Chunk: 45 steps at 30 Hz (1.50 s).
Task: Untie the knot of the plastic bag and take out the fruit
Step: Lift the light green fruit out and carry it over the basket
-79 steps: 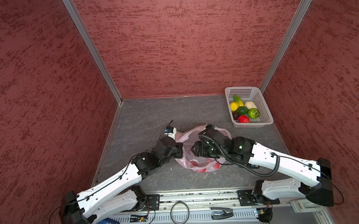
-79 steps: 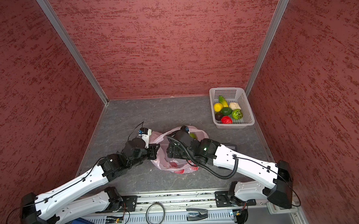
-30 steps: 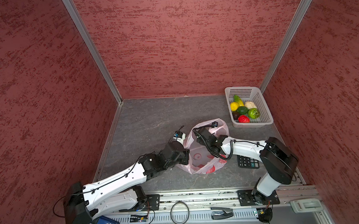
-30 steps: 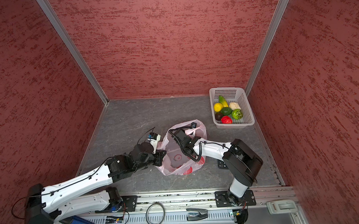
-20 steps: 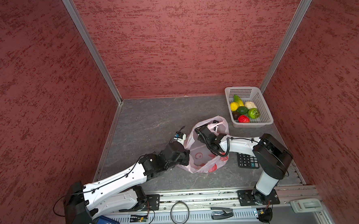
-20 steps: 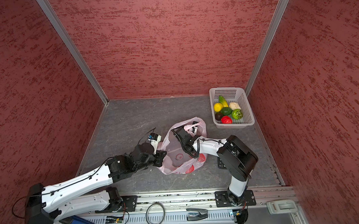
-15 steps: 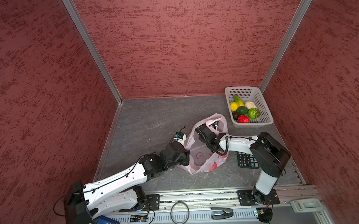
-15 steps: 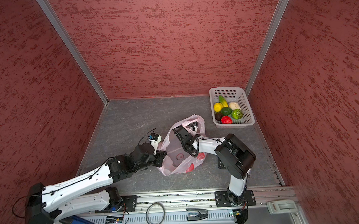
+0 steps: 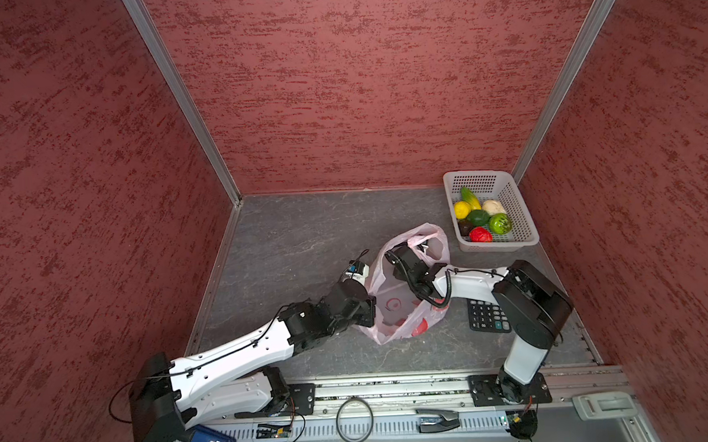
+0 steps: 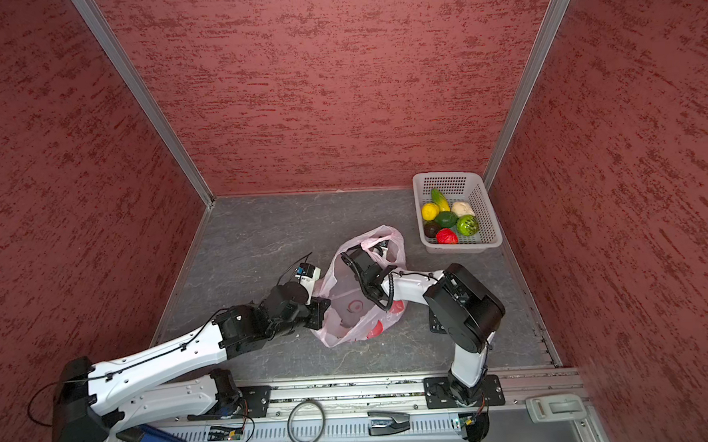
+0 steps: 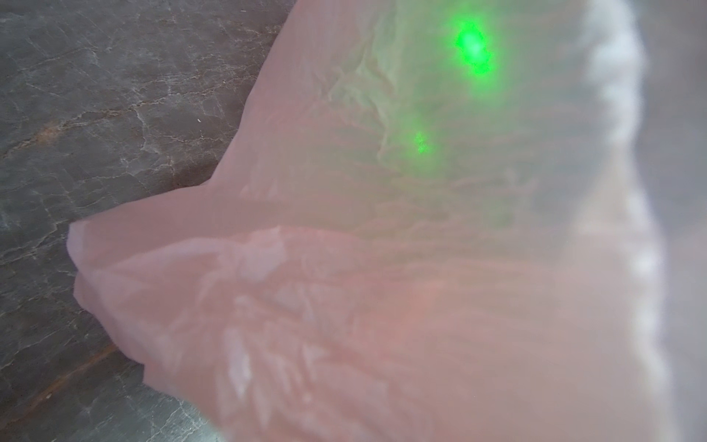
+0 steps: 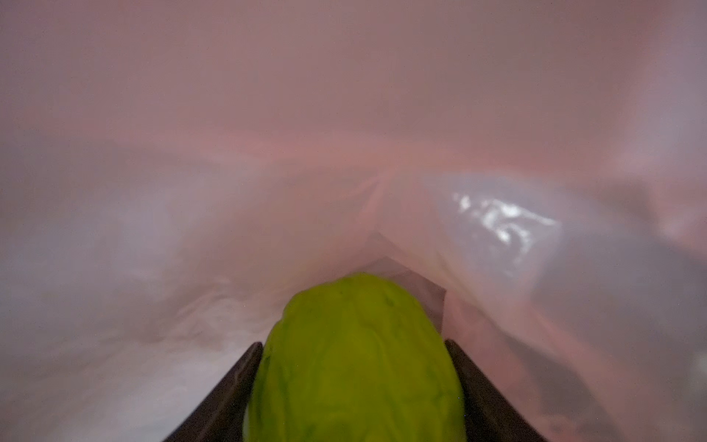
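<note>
Your thin, translucent pale pink plastic bag (image 9: 403, 311) (image 10: 349, 322) lies mid-way across the grey stone-patterned tabletop (image 9: 303, 241). Its long axis runs from near-left to far-right, so its far end points at the white perforated plastic basket (image 9: 499, 245) (image 10: 462, 247). Red printed shapes show on its near half.

Your left gripper (image 9: 368, 310) (image 10: 320, 311) is closed at the bag's left edge. In the left wrist view the pink film (image 11: 344, 306) bunches in folds close to the camera, so it reads as a pinch on the bag wall.

Your right arm (image 9: 472, 280) crosses the bag's right side. In both top views its fingertips are hidden under the film. In the right wrist view the right gripper (image 12: 352, 344) is inside the bag, with pink plastic all around it. Its two dark fingers (image 12: 245, 367) press against either side of a bumpy yellow-green fruit (image 12: 355, 375), so you have it gripped. The yellow-green fruit is elongated. Its long axis lies along the fingers, and its rounded end pokes out past their tips.

The basket sits in the far right corner, well apart from the bag's near end. It holds seven toy pieces:
- a round yellow one (image 9: 462, 209)
- a long yellow-green one (image 9: 469, 196)
- a cream one (image 9: 493, 206)
- a dark green one (image 9: 477, 217)
- a bumpy green one (image 9: 500, 223)
- a dark purple one (image 9: 465, 227)
- a red one (image 9: 480, 235)

A black calculator (image 9: 488, 317) lies flat just beside the bag's right side, under your right arm.
</note>
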Each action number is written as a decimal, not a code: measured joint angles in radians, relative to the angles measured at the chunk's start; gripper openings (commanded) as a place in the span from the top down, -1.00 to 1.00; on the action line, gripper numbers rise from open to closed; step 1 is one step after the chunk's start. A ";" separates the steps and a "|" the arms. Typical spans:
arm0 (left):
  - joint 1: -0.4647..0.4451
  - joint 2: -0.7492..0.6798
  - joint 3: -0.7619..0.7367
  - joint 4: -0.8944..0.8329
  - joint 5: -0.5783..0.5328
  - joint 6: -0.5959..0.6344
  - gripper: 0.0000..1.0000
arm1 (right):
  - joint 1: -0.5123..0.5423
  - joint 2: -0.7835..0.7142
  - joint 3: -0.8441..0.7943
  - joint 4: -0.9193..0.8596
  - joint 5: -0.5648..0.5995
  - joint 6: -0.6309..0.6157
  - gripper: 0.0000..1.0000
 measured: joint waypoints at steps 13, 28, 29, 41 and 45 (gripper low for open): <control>-0.003 0.002 -0.006 0.039 -0.057 -0.023 1.00 | 0.051 -0.119 -0.009 0.003 -0.107 -0.018 -0.06; 0.047 0.018 -0.010 0.068 -0.088 -0.032 1.00 | 0.220 -0.201 -0.007 -0.077 -0.169 0.042 -0.06; 0.053 0.017 -0.011 0.068 -0.088 -0.032 1.00 | 0.230 -0.211 -0.007 -0.088 -0.169 0.047 -0.06; 0.135 0.011 -0.027 0.069 -0.082 -0.011 1.00 | 0.348 -0.346 0.057 -0.257 -0.199 0.098 -0.06; 0.144 0.011 -0.027 0.069 -0.082 -0.007 1.00 | 0.375 -0.399 0.104 -0.338 -0.201 0.113 -0.06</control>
